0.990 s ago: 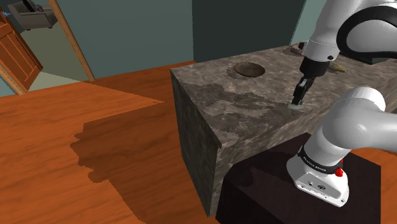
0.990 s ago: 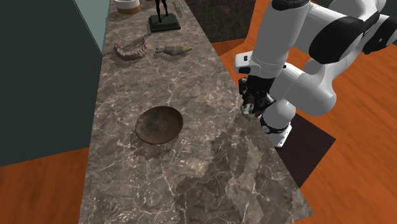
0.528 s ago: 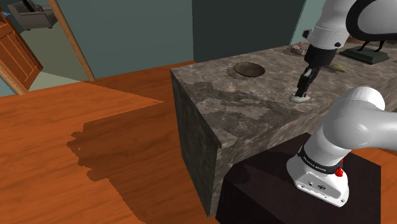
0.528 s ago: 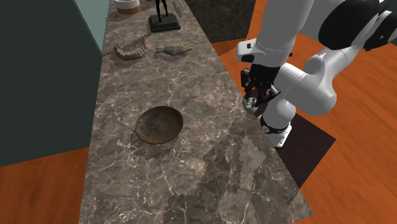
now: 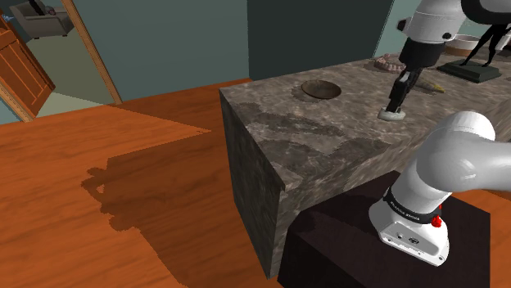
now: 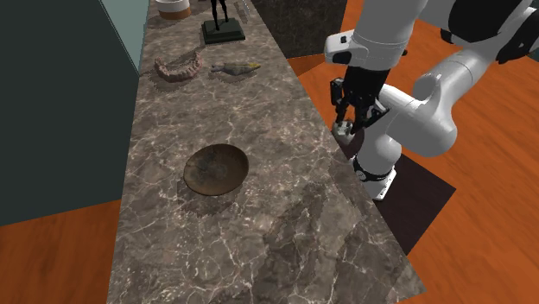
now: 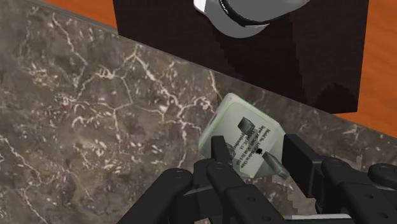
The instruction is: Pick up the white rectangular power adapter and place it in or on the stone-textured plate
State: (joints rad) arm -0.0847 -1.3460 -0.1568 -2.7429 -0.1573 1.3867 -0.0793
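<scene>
The all-black two-finger gripper [image 7: 257, 149] pinches the pale rectangular power adapter [image 7: 236, 123] (printed face showing, tilted) over the grey veined stone countertop [image 7: 95, 114].

adapter [image 7: 240, 127] at counter [image 6: 259, 224] edge beside stand [image 5: 344, 245]; plate [image 6: 216, 168] mid-counter, well apart.

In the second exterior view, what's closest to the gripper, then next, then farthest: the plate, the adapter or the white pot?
1. adapter: clasped by the gripper, at the counter edge.
2. plate: mid-counter, toward that view's left.
3. white pot: at the counter's far end.
</scene>
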